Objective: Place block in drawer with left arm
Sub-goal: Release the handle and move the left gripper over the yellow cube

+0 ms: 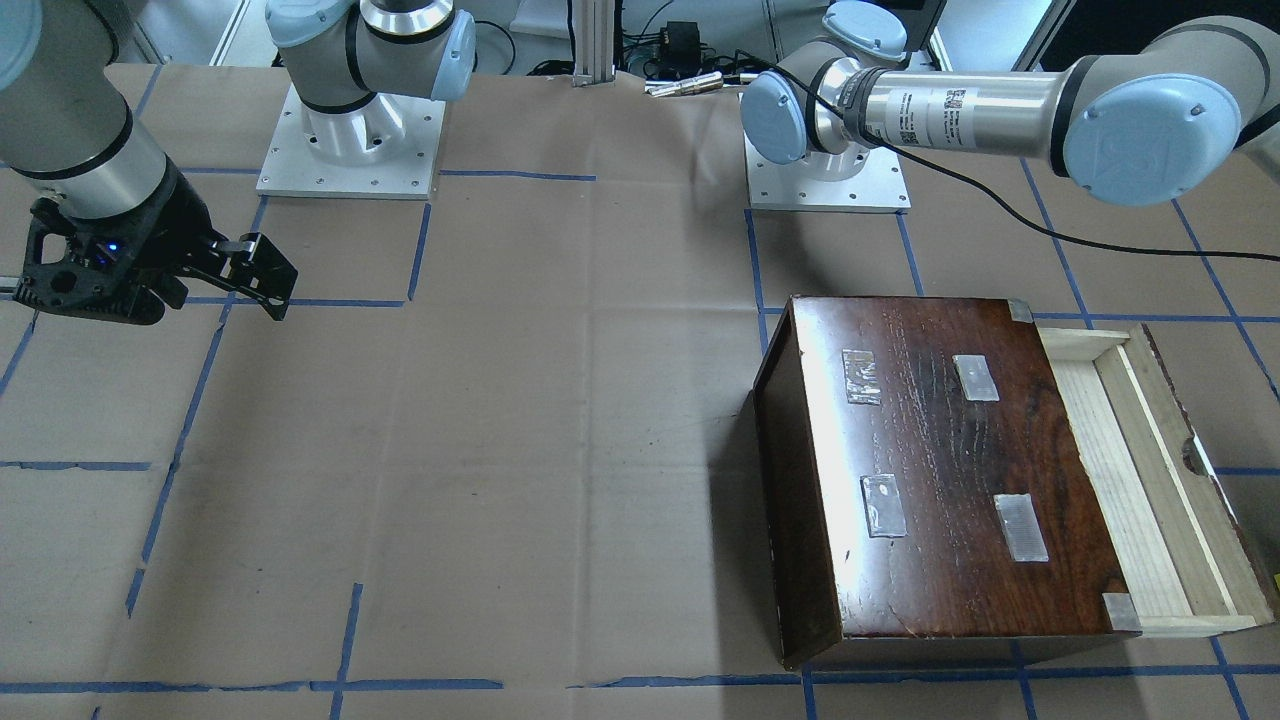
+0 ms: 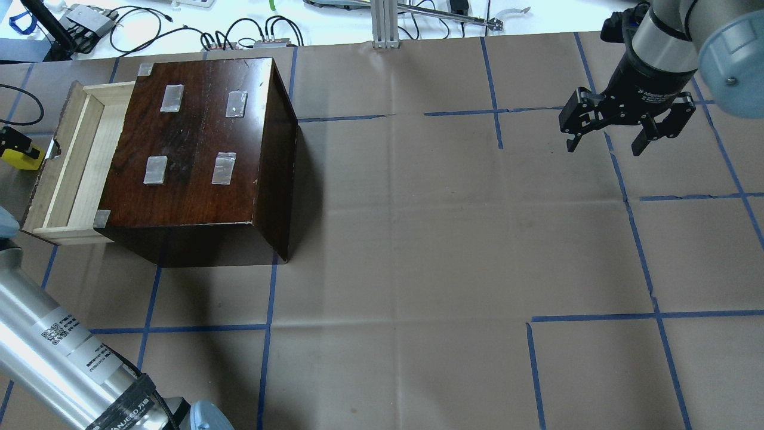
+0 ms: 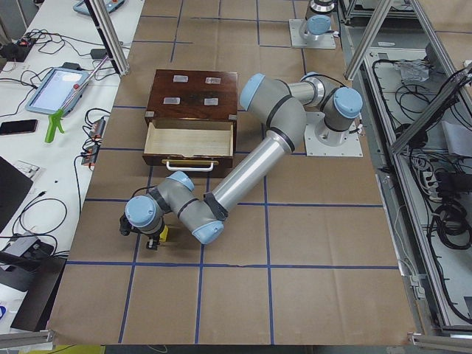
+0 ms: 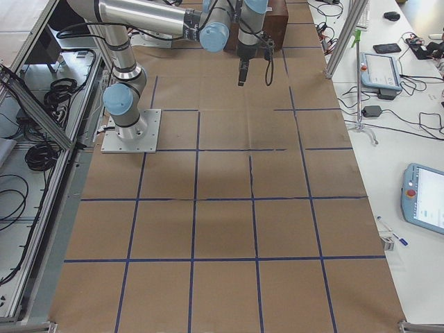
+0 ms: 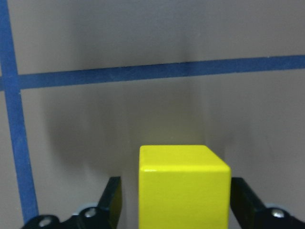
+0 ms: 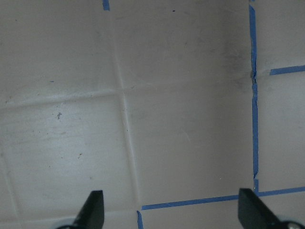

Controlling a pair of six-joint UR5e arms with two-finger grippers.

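The left gripper (image 5: 175, 183) is straddling the block (image 5: 181, 160), with a black finger (image 5: 113, 198) sitting on either side of the yellow cube. In the left wrist view one finger is meeting the cube's edge while a thin strip of bench (image 5: 143, 43) is showing beside the other. I cannot tell whether the gripper is actually clamping the block.

The overhead view is catching only a yellow corner of the block (image 2: 19, 160) at its margin. There it is seeming to sit right by the notched front panel of the drawer (image 2: 95, 149), which is standing pulled out of the box (image 2: 197, 143).

The left-side view is showing more. The left arm (image 3: 254, 166) is reaching out past the box's drawer side and bending down low. The block (image 3: 164, 234) is lying out in front of the box, apart from the drawer's front.

The right gripper (image 2: 604, 146) is hanging far from the box, across the bench. Its fingers are spread wide with nothing between them, and its own wrist view is showing both tips apart over the bench.
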